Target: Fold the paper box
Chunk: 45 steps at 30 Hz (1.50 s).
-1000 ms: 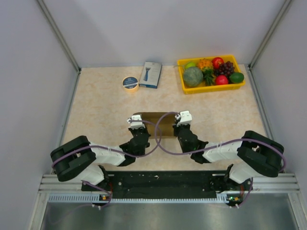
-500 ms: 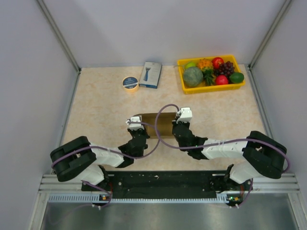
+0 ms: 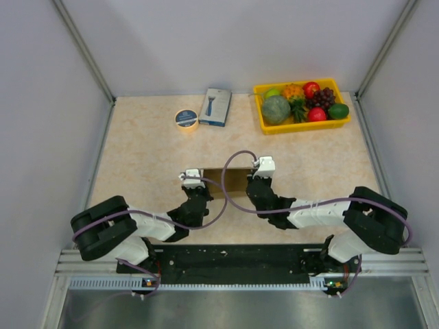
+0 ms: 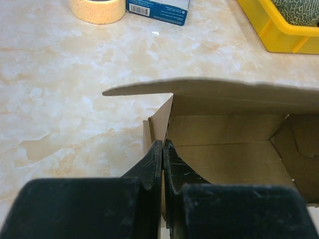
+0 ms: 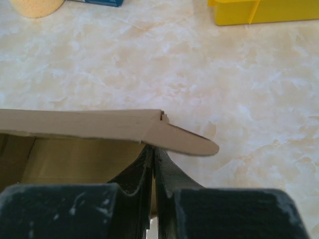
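Note:
The paper box (image 3: 232,179) is brown cardboard, partly raised into an open shell between my two grippers at the table's middle. My left gripper (image 3: 195,186) is shut on the box's left end wall. The left wrist view shows its fingertips (image 4: 163,145) pinching that thin wall, with the box's hollow inside (image 4: 229,144) to the right and a flap curving over the top. My right gripper (image 3: 255,184) is shut on the right end. In the right wrist view its tips (image 5: 152,149) clamp the wall just under the box's rounded flap (image 5: 184,139).
A yellow tray (image 3: 305,127) of fruit stands at the back right. A blue-and-white printed box (image 3: 215,107) and a tape roll (image 3: 186,119) lie at the back centre-left. Grey walls close in the table on three sides.
My right gripper has stayed closed on the box's right end. The left gripper has drawn slightly toward the near edge, and the box now stands a little less open.

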Available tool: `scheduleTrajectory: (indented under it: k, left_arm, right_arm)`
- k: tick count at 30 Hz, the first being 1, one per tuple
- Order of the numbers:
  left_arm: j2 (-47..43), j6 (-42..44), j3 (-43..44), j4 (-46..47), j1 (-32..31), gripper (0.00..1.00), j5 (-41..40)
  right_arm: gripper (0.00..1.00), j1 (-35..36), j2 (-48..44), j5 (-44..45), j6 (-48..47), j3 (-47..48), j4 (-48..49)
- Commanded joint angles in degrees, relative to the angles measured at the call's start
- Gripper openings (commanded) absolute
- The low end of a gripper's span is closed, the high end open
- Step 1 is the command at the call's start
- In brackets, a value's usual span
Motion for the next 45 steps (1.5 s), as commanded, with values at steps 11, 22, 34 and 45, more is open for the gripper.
scheduleTrajectory:
  k: [11,22,34,45]
  left_arm:
    - [2.46,-1.4,-1.64,2.62,-0.65,0.0,1.31]
    - [3.95,-2.11,-2.08,3.76,-1.09,0.0,-0.18]
    - [5.53,2.02,0.2,3.94,-3.29,0.0,-2.64]
    - [6.15,0.79,-0.41,0.52,-5.05,0.21,-3.79]
  right_arm:
    - [0.32,1.28,-16.89,-10.77,3.58,-3.57,-16.13]
    - [0.64,-13.72,-33.56,-39.48,8.5,10.72,-42.87]
    - [0.47,-24.12,4.0,-82.14,29.49,30.28,-24.3]
    - [0.42,-22.89,10.78,-84.79,36.37,15.6,2.89]
